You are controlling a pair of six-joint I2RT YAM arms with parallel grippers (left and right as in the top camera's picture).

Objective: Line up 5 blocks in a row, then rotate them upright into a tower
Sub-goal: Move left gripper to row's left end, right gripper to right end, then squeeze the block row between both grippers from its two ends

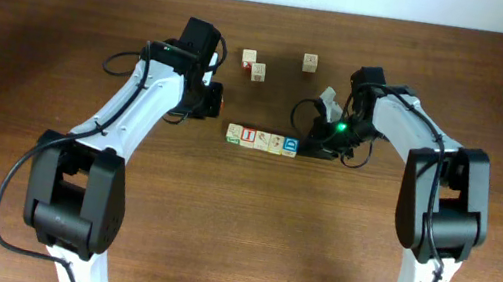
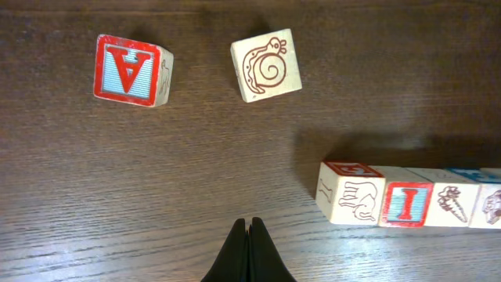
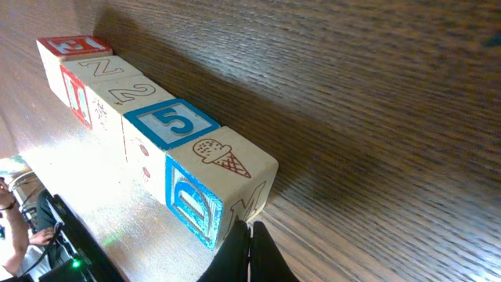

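Blocks (image 1: 262, 140) in one tight row, bare table (image 1: 219, 219) alongside; left hand (image 2: 250, 239), right hand (image 3: 250, 239) each pressed together.

Row of five blocks (image 1: 262, 141) lying side by side, touching, at overhead frame centre. Two blocks sitting close together above row. Lone block (image 1: 310, 62) sitting right of pair, apart. Left gripper (image 1: 214, 105) hanging upper left of row. Right gripper (image 1: 315, 143) sitting just beside row's right end.
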